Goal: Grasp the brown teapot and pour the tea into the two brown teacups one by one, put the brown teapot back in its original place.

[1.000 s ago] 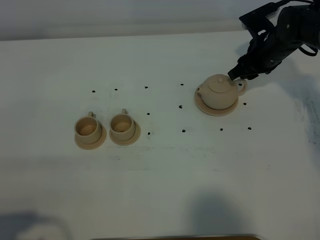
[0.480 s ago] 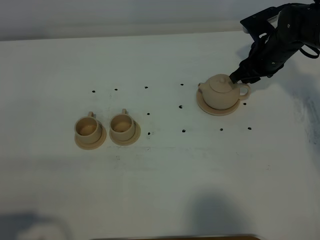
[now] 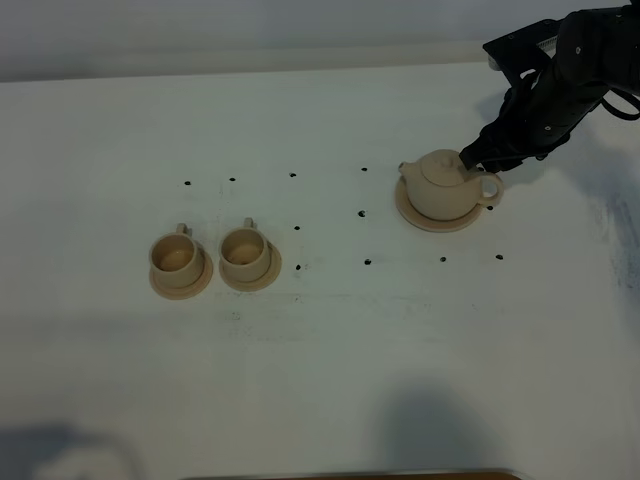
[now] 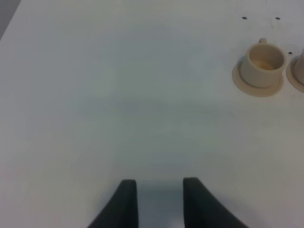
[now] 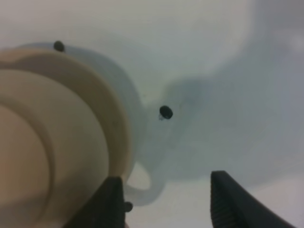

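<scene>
The brown teapot [image 3: 443, 185] stands on its wide saucer, the original place [image 3: 437, 216], at the right of the table. My right gripper [image 3: 470, 158] hangs at the pot's back right, by the loop handle [image 3: 490, 188]. In the right wrist view the right gripper [image 5: 165, 177] is open; bare table lies between its fingers, beside the teapot body [image 5: 52, 142]. The two brown teacups [image 3: 176, 256] [image 3: 245, 249] sit on small saucers at the left. My left gripper [image 4: 159, 182] is open over bare table, far from the nearer cup [image 4: 262, 65].
Small black dots [image 3: 365, 262] mark the white table between the cups and the teapot. The table's far edge [image 3: 300, 70] runs behind the teapot. A dark strip [image 3: 350, 476] lies along the near edge.
The teapot and its saucer have slid slightly to the right, and the handle has swung toward the front. The right gripper moved a little right with it. The cups have not moved.
</scene>
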`<action>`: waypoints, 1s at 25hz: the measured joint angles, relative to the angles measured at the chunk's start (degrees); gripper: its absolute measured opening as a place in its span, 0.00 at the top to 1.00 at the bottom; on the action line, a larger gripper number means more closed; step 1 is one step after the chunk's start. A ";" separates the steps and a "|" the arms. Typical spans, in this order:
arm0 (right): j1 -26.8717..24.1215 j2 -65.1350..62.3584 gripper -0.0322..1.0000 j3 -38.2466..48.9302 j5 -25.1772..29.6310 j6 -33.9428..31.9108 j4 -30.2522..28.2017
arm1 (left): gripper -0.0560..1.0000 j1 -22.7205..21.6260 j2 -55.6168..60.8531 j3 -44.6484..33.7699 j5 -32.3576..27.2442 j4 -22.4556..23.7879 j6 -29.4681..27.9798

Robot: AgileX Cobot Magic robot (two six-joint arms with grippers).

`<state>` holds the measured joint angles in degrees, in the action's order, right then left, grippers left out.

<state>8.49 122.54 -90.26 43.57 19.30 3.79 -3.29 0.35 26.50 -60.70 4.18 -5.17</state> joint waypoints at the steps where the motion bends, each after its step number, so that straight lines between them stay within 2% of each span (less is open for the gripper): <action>1: 0.00 -0.06 0.58 0.00 0.38 -0.12 0.00 | 0.66 0.00 0.00 0.00 0.00 0.00 0.00; 7: 0.00 -0.16 0.58 0.00 0.68 -0.58 -0.07 | 0.66 0.00 0.00 0.00 0.00 0.00 0.00; 15: -0.10 -0.16 0.58 -2.94 -0.31 -2.68 -5.69 | 0.66 0.00 0.00 0.00 0.00 0.00 0.00; 25: -1.10 -0.16 0.58 -2.94 1.89 -3.40 -7.33 | 0.66 0.00 0.00 0.00 0.00 0.00 0.00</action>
<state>7.39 122.37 -93.19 45.46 15.90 -3.54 -3.29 0.35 26.50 -60.70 4.18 -5.17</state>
